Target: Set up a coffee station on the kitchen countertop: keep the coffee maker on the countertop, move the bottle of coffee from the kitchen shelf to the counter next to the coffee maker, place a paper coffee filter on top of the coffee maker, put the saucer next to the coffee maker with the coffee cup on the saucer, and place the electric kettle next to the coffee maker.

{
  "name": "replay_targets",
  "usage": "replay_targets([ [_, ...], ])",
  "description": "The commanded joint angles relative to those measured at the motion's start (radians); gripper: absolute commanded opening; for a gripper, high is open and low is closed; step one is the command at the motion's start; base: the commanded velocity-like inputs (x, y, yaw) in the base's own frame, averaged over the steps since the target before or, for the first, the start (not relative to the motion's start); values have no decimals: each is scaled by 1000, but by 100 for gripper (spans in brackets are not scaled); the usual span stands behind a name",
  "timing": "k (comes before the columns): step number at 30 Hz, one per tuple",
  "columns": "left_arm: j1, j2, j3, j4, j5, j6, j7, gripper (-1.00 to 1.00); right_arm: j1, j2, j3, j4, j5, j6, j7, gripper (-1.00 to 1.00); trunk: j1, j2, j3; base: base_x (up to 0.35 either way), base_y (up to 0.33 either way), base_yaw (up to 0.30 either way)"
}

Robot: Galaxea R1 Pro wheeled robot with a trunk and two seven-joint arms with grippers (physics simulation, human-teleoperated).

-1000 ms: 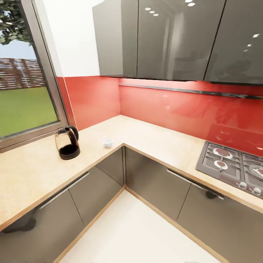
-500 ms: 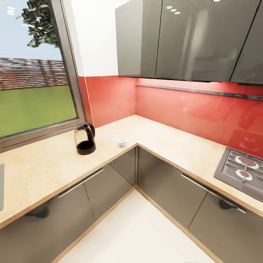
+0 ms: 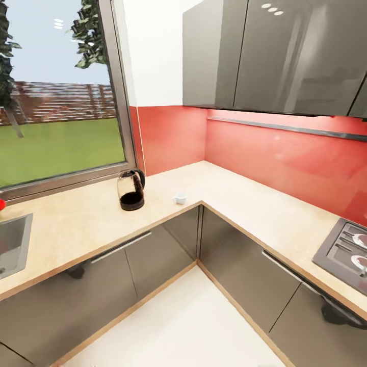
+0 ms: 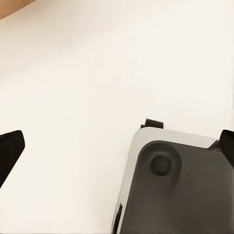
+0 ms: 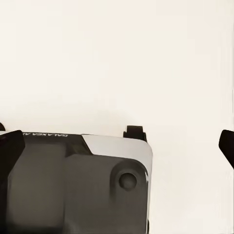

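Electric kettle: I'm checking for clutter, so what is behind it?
Behind the electric kettle are bare countertop and the window frame. The strip its body covers cannot be seen.

We are seeing the countertop [image 3: 244,204] wrapping round a far corner. The kettle [image 3: 131,190] is standing on its left run, below the window [image 3: 56,102], with the cup [image 3: 179,198] sitting just right of it. A sink [image 3: 12,244] is lying at far left, a hob [image 3: 346,252] at far right.
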State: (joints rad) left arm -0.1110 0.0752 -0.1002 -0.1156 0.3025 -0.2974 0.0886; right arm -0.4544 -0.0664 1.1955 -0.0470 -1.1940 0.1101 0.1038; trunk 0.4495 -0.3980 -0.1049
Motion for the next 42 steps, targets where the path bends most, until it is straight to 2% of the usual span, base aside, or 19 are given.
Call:
replay_targets([
  [1, -1, 0, -9, 1, 5, -3, 5, 100, -1, -1, 7, -2, -9, 3, 1, 100, 1, -2, -2, 0, -269, 278],
  [13, -1, 1, -8, 1, 5, -3, 6, 100, 0, -1, 7, -2, -8, 3, 1, 100, 1, -2, -2, 0, -240, 278],
  [42, -1, 2, -7, 1, 6, -3, 7, 100, 0, -1, 7, -2, -7, 3, 1, 100, 1, -2, -2, 0, -9, 278],
])
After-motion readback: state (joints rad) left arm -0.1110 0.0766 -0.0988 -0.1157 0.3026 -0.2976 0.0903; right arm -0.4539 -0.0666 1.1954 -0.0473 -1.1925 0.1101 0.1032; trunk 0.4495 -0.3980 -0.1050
